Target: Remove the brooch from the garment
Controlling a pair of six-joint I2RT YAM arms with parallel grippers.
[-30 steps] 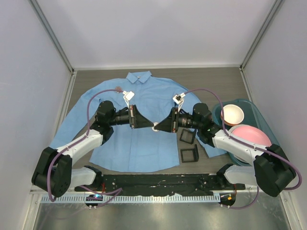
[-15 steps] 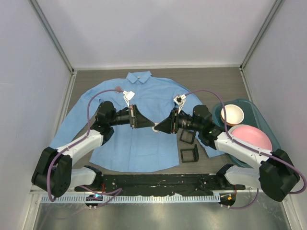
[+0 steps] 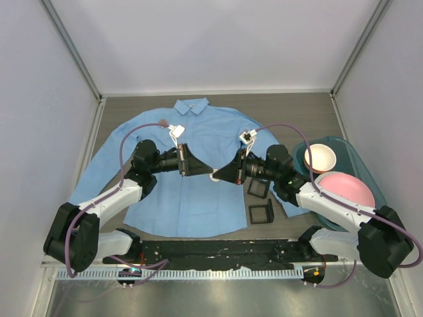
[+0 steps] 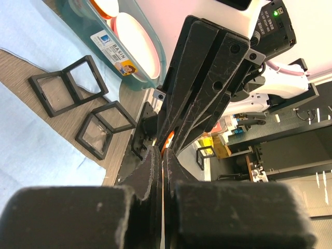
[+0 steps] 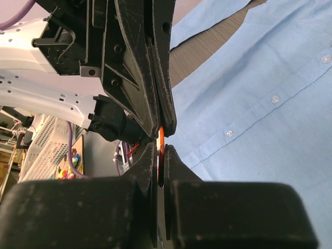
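Note:
The light blue shirt [image 3: 192, 198] lies flat on the table, collar at the far side. My left gripper [image 3: 206, 173] and right gripper [image 3: 221, 176] meet tip to tip above the shirt's middle. A thin orange brooch [image 5: 161, 136], seen edge-on, sits between the right gripper's [image 5: 161, 150] nearly closed fingers. In the left wrist view the same orange sliver [image 4: 167, 150] shows between the left gripper's [image 4: 162, 153] closed fingers. The shirt's button placket [image 5: 270, 104] shows below the tips. Whether the brooch is still pinned to the cloth is hidden.
Two black square open cases [image 3: 258, 188] [image 3: 261, 213] lie at the shirt's right hem. A teal basin [image 3: 350, 148] at the right holds a pink plate [image 3: 347, 188] and a white bowl [image 3: 320, 157]. White walls enclose the table.
The right arm has shifted slightly, its forearm lower and further right. Both grippers stay tip to tip at the same spot over the shirt.

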